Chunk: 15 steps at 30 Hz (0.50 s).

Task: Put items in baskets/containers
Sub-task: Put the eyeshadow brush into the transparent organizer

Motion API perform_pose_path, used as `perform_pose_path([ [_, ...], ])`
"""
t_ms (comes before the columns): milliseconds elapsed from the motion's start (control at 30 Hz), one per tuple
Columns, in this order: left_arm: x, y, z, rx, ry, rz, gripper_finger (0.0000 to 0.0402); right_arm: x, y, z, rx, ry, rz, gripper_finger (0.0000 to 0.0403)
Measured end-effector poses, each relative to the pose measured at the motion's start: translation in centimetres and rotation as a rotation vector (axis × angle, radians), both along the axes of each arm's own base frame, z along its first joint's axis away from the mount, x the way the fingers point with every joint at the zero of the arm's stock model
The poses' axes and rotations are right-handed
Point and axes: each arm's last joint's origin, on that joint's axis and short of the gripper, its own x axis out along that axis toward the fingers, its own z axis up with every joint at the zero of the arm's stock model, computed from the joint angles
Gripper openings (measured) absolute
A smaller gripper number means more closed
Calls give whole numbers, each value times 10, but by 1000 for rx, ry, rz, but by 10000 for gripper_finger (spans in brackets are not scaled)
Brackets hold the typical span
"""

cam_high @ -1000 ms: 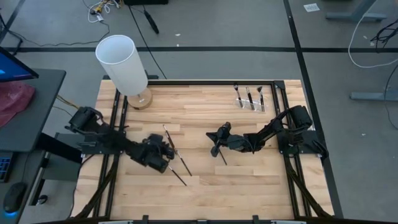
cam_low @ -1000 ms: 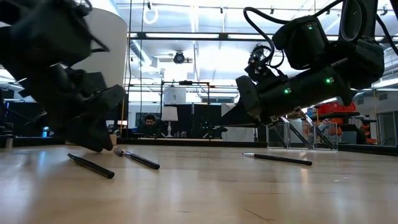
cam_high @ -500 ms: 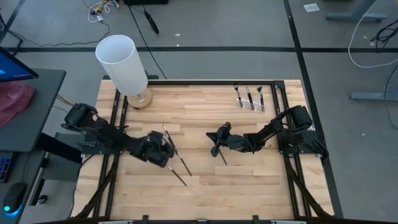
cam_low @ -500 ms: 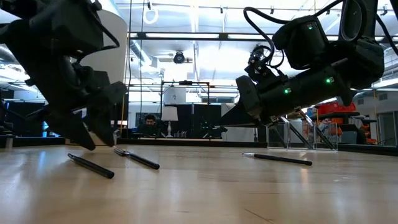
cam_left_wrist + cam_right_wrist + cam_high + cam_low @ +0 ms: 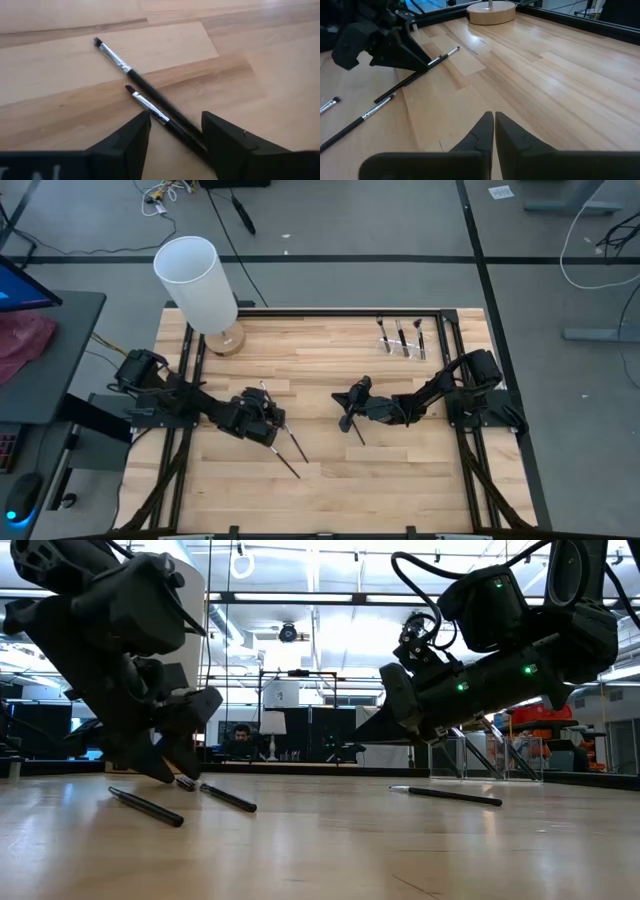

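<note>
Brushes on the left: two makeup brushes [image 5: 150, 102] lie loose on the wooden table [image 5: 400, 480], side by side and nearly parallel, their handles running in between the left arm's fingers in the left wrist view. From above they are mostly hidden under the left gripper [image 5: 268, 420].

Third brush: another brush [image 5: 445, 795] lies flat near the table's middle, close under the right gripper [image 5: 347, 406].

Holder: the clear holder [image 5: 402, 345] stands at the far right of the table with three brushes [image 5: 400, 335] upright in it, well apart from the loose ones.

Left gripper: low over the pair, fingers [image 5: 131, 140] spread apart with both handles in the gap. Nothing clamped yet, folks — the brushes rest on the wood.

Right gripper: parked near mid-table, fingers [image 5: 482, 135] pressed together and empty. This arm waits.

Step in hand: reads as the pick — the left arm lining up to take a brush off the table, before any carry to the holder.

Next move calls for: a careful choice! Two handles sit between the fingers, so closing here may catch both or pinch one crooked. Shifting to straddle a single handle looks wiser, then a squeeze low to the wood, since these handles are slim and lie flat.

Risk: a thin round handle may roll or skid away as the fingers meet.

Also in play: the white cylinder [image 5: 197, 280] on its round wooden base [image 5: 227, 340] stands at the far left corner, clear of the action.
</note>
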Motion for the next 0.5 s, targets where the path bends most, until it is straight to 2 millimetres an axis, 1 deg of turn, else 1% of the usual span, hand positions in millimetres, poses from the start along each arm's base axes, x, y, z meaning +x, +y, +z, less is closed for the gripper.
perform_pose_path([
  [233,-10,-3,3,-45,105,-41,145,0,0,0,3,0,-1,21],
  [500,-25,-2,16,-77,248,-131,111,0,0,0,2,0,-1,21],
])
